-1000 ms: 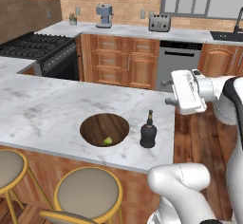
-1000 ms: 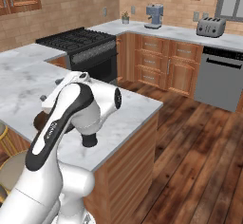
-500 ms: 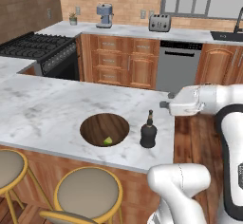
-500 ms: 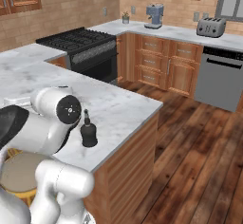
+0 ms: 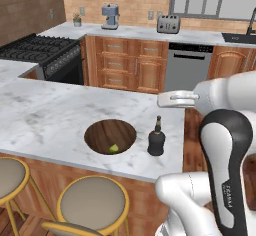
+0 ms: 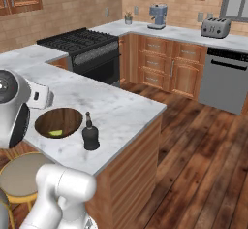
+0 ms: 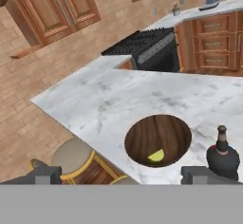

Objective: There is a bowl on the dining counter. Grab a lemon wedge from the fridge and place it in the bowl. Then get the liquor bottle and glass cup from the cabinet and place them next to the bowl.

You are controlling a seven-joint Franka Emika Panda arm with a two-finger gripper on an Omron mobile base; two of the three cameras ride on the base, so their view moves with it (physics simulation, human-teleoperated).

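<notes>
The dark brown bowl (image 5: 107,130) (image 6: 63,119) (image 7: 152,133) sits near the right end of the dining counter (image 5: 45,115) (image 6: 121,111), with a yellow lemon wedge (image 5: 114,149) (image 6: 55,133) (image 7: 156,156) inside it. The dark liquor bottle (image 5: 156,140) (image 6: 90,135) (image 7: 223,157) stands upright just to the right of the bowl. My gripper (image 7: 121,176) (image 5: 167,99) hovers above and to the left of the bottle, open, with nothing between its fingers. The glass cup and the fridge are out of view.
Round stools (image 5: 92,202) (image 5: 7,175) stand at the counter's near side. A black stove (image 5: 40,50) stands along the left wall; a dishwasher (image 5: 187,72), a coffee machine (image 5: 110,17) and a toaster (image 5: 168,24) line the back wall. Closed wooden wall cabinets (image 7: 52,9) hang on the brick wall.
My arm has swung round and the hand has turned and drawn back, so the right base view now shows the bowl and bottle. Bowl, wedge and bottle have not moved.
</notes>
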